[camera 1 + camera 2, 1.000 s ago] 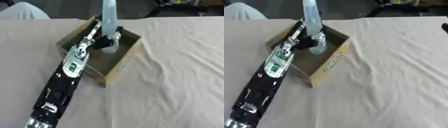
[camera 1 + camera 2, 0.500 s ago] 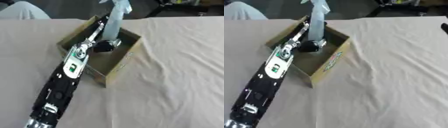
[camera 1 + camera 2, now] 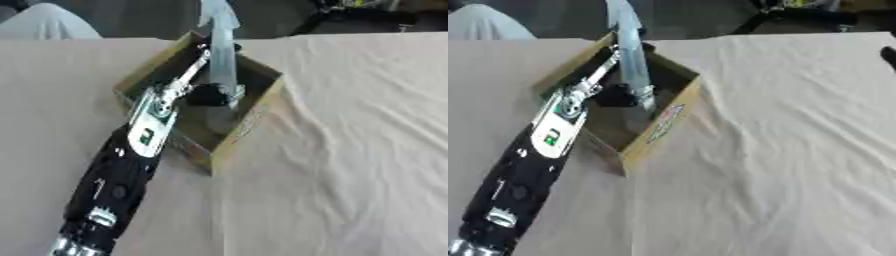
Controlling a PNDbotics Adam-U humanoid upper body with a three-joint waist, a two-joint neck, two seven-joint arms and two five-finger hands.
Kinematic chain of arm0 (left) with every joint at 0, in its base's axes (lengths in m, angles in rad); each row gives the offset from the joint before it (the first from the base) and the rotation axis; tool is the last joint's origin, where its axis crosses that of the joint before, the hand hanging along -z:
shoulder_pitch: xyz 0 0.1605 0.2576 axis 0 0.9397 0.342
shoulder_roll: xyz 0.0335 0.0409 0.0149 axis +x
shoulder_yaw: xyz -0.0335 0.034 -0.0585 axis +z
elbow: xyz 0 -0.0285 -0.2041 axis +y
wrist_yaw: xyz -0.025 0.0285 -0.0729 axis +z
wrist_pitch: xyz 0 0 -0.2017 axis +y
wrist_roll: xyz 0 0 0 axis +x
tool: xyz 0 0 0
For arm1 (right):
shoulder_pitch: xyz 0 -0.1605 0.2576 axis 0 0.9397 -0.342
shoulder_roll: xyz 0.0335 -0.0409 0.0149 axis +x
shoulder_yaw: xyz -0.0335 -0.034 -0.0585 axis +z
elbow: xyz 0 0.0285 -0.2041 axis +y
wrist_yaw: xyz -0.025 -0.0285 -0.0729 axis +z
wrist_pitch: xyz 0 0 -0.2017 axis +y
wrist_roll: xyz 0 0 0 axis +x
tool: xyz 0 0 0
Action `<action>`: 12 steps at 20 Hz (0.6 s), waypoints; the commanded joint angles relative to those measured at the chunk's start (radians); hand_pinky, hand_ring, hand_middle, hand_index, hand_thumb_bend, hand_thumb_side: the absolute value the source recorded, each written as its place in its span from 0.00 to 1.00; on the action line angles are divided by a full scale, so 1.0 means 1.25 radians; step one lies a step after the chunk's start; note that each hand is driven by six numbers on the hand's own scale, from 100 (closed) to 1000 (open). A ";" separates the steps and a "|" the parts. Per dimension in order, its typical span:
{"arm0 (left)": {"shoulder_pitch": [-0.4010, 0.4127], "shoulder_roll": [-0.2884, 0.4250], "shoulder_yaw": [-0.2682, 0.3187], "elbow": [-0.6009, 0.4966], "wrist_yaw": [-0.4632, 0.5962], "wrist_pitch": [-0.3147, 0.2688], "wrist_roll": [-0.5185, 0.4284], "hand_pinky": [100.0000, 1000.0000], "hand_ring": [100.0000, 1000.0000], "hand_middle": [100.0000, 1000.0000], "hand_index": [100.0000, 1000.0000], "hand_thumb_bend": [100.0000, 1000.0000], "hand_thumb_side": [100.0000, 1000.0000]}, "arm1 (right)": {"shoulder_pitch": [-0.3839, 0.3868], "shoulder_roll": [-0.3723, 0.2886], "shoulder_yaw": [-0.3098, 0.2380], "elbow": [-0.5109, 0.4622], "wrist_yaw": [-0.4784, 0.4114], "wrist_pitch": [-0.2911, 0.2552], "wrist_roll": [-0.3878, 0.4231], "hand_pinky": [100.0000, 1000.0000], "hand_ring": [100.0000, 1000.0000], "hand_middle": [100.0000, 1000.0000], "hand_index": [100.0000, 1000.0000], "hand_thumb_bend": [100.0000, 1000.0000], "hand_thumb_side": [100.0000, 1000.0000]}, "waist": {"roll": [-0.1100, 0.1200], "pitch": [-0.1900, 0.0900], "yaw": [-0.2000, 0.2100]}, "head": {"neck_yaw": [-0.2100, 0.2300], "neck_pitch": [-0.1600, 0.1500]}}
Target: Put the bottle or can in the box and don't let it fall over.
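Note:
A tall, pale blue clear bottle [image 3: 220, 52] stands nearly upright inside the open cardboard box [image 3: 261, 107], its top above the box's far rim. My left arm comes in from the lower left, and the left hand [image 3: 208, 95] is down inside the box, fingers curled round the bottle's lower part. The bottle's base is hidden behind the hand and the box wall, so I cannot tell whether it touches the box floor. My right hand does not show.
The box lies askew on a wrinkled beige cloth [image 3: 798, 150] that covers the table. A small dark shape [image 3: 889, 56] pokes in at the right edge. A person's light trouser knee [image 3: 48, 25] sits beyond the far left edge.
The bottle tipped to the right half a second ago and now stands straighter. The left hand has sunk slightly deeper into the box with it.

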 commanded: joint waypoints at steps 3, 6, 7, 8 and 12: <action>-0.003 0.020 0.005 -0.030 0.001 0.008 -0.001 1.00 1.00 1.00 0.82 0.38 0.59 | -0.005 -0.018 -0.004 -0.018 -0.003 0.001 -0.001 1.00 1.00 0.98 1.00 0.00 0.41 | 0.000 -0.021 0.004 | -0.008 -0.010; 0.014 0.029 0.002 -0.041 0.018 0.014 -0.019 1.00 1.00 1.00 0.82 0.37 0.63 | -0.003 -0.021 -0.005 -0.018 -0.003 0.000 -0.002 1.00 1.00 0.98 1.00 0.00 0.41 | 0.003 -0.022 0.008 | -0.014 -0.009; 0.019 0.033 0.001 -0.046 0.026 0.016 -0.029 1.00 1.00 1.00 0.83 0.37 0.68 | -0.002 -0.022 -0.006 -0.018 -0.003 0.000 -0.003 1.00 1.00 0.98 1.00 0.00 0.41 | 0.003 -0.023 0.009 | -0.016 -0.008; 0.024 0.037 0.000 -0.053 0.034 0.018 -0.039 1.00 1.00 1.00 0.83 0.37 0.68 | -0.002 -0.023 -0.006 -0.018 -0.003 0.000 -0.004 1.00 1.00 0.98 1.00 0.00 0.41 | 0.004 -0.023 0.010 | -0.018 -0.008; 0.048 0.060 0.007 -0.101 0.086 0.036 -0.065 1.00 1.00 1.00 0.85 0.34 0.70 | 0.002 -0.028 -0.008 -0.018 -0.002 -0.001 -0.006 1.00 1.00 0.98 1.00 0.00 0.41 | 0.008 -0.025 0.015 | -0.034 -0.006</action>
